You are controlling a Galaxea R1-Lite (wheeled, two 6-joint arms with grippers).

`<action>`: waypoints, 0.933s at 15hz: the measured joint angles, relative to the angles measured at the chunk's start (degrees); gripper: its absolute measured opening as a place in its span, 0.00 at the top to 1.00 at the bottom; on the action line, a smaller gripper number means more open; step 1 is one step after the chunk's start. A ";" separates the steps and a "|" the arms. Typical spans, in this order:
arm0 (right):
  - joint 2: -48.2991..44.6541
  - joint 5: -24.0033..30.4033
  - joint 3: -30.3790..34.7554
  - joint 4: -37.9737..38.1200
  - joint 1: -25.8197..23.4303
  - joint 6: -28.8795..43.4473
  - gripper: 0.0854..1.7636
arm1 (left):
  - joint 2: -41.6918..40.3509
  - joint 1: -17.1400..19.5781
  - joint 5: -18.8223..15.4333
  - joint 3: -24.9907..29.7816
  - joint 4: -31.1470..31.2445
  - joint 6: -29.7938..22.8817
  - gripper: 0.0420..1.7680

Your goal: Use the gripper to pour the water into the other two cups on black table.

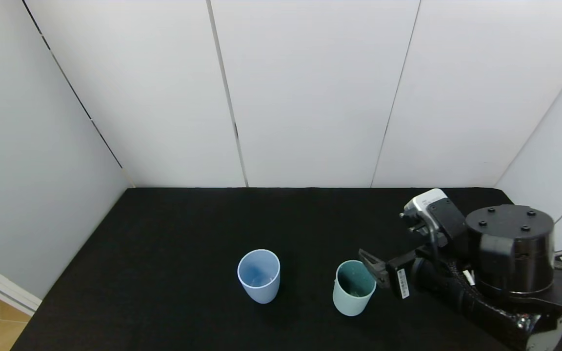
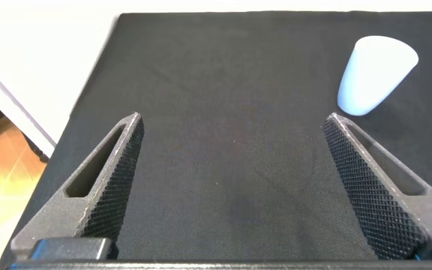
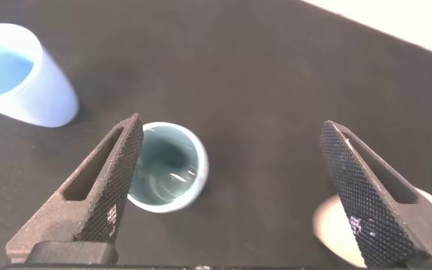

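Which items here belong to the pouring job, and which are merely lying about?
Job: mint-green cup holding water; light blue tapered cup; cream-beige cup; right gripper, fingers open above the mint-green cup; matte black table.

Lying about: nothing; left gripper idle.

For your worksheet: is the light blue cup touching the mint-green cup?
Apart. The head view shows the light blue cup and the mint-green cup standing with a strip of bare black table between them.
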 joint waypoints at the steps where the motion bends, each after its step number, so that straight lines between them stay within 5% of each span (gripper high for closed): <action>1: -2.54 -1.32 0.16 2.18 -0.05 0.02 0.04 | 0.00 0.00 0.05 0.00 -0.02 0.02 0.03; 9: -26.14 -16.23 4.07 23.54 1.48 0.22 0.04 | 0.00 0.00 0.02 0.00 0.06 0.02 0.03; 14: -39.75 -17.94 8.70 28.67 -9.23 0.05 0.04 | 0.00 0.00 0.02 0.00 0.06 0.05 0.03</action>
